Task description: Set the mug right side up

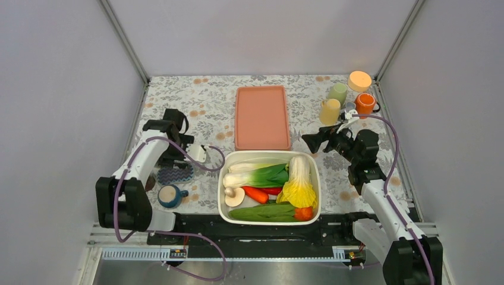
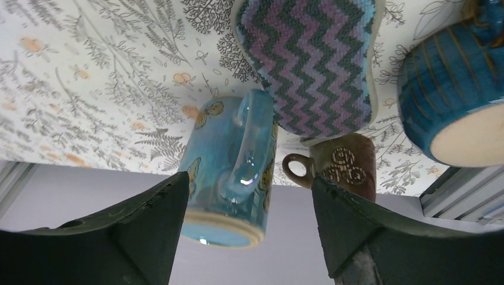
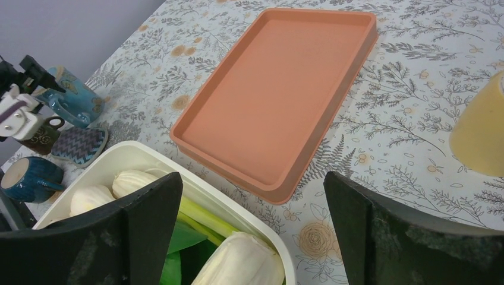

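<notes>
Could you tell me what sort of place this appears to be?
Probably a lab test booth dressed as a kitchen table: plain grey walls, floral tablecloth, white tub of vegetables.

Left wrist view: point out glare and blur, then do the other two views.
Left wrist view: white glints on the glazed blue mug, fingers dark and soft-edged up close; right wrist view: tray sharp, fingers underexposed; top external view: even light, only the peach disc at back right nearly washes out.
</notes>
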Controlling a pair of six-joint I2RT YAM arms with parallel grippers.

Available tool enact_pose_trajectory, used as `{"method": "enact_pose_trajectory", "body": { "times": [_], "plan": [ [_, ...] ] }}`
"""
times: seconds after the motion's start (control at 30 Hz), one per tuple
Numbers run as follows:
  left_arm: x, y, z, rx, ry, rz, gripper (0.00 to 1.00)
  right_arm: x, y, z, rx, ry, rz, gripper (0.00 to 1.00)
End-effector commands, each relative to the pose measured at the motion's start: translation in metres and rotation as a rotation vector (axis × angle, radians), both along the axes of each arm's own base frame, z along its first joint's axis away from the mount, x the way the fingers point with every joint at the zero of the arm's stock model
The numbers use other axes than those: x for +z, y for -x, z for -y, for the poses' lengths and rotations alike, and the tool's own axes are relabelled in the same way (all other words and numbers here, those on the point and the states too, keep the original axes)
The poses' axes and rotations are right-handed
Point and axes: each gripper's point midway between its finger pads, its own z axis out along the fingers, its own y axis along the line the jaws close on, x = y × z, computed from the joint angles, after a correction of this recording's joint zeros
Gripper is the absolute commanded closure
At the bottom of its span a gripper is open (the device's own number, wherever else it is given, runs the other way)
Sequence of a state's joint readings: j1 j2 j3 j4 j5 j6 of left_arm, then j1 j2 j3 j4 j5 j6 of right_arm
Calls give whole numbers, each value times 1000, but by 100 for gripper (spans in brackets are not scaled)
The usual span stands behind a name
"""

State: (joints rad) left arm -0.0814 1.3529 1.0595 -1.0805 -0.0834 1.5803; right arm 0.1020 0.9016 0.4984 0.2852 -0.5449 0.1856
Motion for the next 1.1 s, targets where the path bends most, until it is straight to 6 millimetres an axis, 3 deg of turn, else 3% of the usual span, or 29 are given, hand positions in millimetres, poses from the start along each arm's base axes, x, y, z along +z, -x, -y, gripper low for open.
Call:
{"method": "enact_pose_trajectory", "body": {
  "times": [0.0, 0.2, 0.3, 0.57, 0.67, 0.73, 0.83, 1.07],
  "plan": [
    [-10, -25, -11, -16, -84, 28, 21, 13, 4, -8, 36, -23, 55, 1],
    [-34, -22, -22, -35, -158, -3, 25, 12, 4, -7, 34, -19, 59, 1],
    [-39, -31, -22, -49, -169, 31, 34, 13, 4, -8, 37, -20, 66, 1],
    [-42, -47, -28, -11, -205, 10, 77, 14, 5, -9, 46, -21, 66, 1],
    [-43, -52, -26, 2, -194, 7, 100, 15, 6, -8, 43, -19, 70, 1],
    [-44, -55, -24, 19, -180, 7, 100, 14, 5, -7, 37, -15, 68, 1],
    [-36, -76, -13, 95, -123, 83, 100, 16, 5, -7, 32, -10, 56, 1],
    [8, -132, 25, 383, 185, 275, 100, 29, 7, -14, 42, -13, 12, 1]
  ]
}}
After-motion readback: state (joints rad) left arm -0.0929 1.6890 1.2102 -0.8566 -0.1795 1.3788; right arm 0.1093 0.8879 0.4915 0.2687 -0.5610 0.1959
